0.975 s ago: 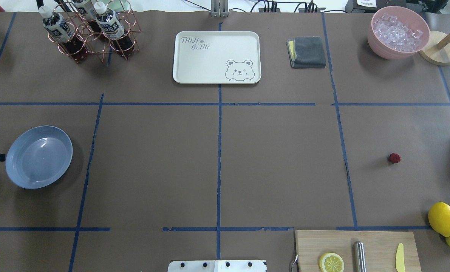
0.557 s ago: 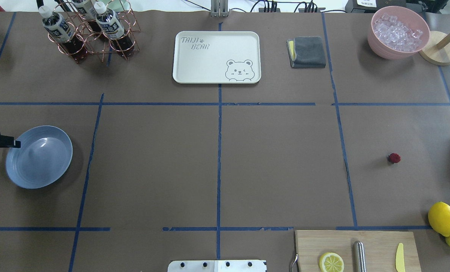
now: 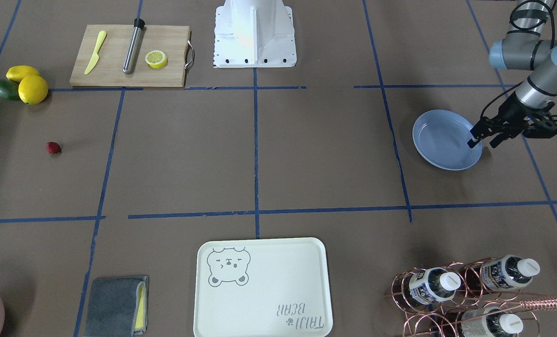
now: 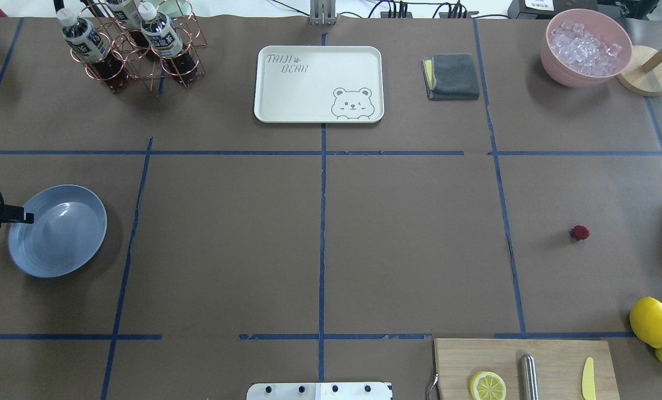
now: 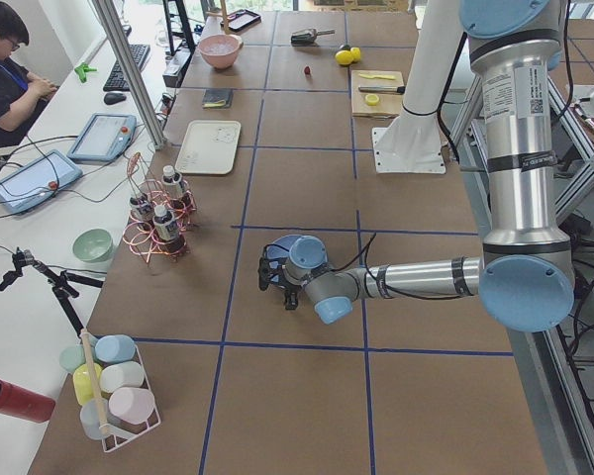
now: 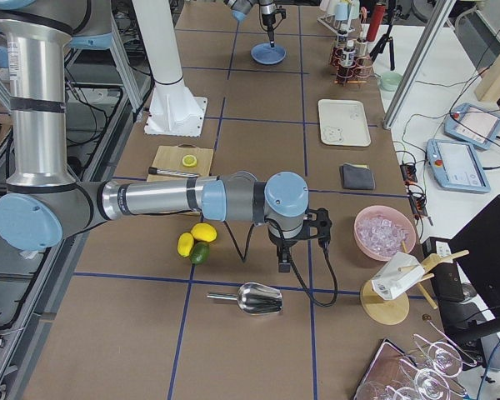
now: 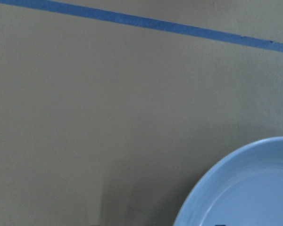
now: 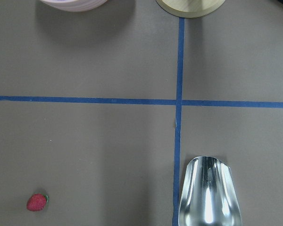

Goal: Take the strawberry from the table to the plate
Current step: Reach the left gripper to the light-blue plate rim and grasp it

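Note:
The strawberry (image 4: pixel 580 233) is a tiny dark red berry lying alone on the brown-paper table (image 4: pixel 408 239), far right in the overhead view. It also shows at the front view's left (image 3: pixel 53 148) and low left in the right wrist view (image 8: pixel 37 202). The pale blue plate (image 4: pixel 64 239) sits at the far left and holds nothing. My left gripper (image 3: pixel 482 142) is open at the plate's (image 3: pixel 439 138) outer rim, one finger over the rim and one outside it. My right gripper (image 6: pixel 283 265) shows only in the right side view, near the strawberry's area; it is wide open.
Two lemons and an avocado (image 4: pixel 651 321) lie just near-right of the strawberry, beside a cutting board (image 4: pixel 553 355). A metal scoop (image 8: pixel 207 193) lies right of the berry. A bear tray (image 4: pixel 318 83), grey cloth (image 4: pixel 452 76), ice bowl (image 4: pixel 585 47) and bottle rack (image 4: pixel 130 44) line the far edge.
My left gripper has come in from the left edge toward the plate's rim, shifting slightly away from me then settling. The strawberry and plate have not moved.

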`<state>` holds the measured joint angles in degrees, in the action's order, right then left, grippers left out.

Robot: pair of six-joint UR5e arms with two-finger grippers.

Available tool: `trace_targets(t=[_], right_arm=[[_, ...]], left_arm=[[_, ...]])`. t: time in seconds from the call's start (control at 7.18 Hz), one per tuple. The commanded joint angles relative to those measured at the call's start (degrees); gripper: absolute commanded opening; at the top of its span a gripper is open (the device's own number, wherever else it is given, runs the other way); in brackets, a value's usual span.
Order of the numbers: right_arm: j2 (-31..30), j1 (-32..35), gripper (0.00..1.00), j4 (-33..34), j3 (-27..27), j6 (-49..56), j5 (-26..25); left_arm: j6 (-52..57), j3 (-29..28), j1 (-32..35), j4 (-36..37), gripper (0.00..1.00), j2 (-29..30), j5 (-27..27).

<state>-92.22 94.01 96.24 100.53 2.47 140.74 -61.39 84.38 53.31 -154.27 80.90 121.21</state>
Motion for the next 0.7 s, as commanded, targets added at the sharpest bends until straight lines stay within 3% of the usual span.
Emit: trace_targets(t=[0.0,0.28,0.56], right_arm=[[0.03,0.04,1.00,0.00,0.02,-0.01,0.07],[-0.06,0.04,1.00,0.00,0.02,-0.01,0.24],[-0.06,0.04,1.00,0.00,0.02,-0.09,0.24]], left_arm=[[-0.14,2.18,-1.19,-0.07,0.79,-2.05,0.25],[-0.40,2.37,-1.81,-0.07,0.60,-2.41,0.25],[-0.58,2.37,-1.98,-0.07,0.50,-2.32,0.16]])
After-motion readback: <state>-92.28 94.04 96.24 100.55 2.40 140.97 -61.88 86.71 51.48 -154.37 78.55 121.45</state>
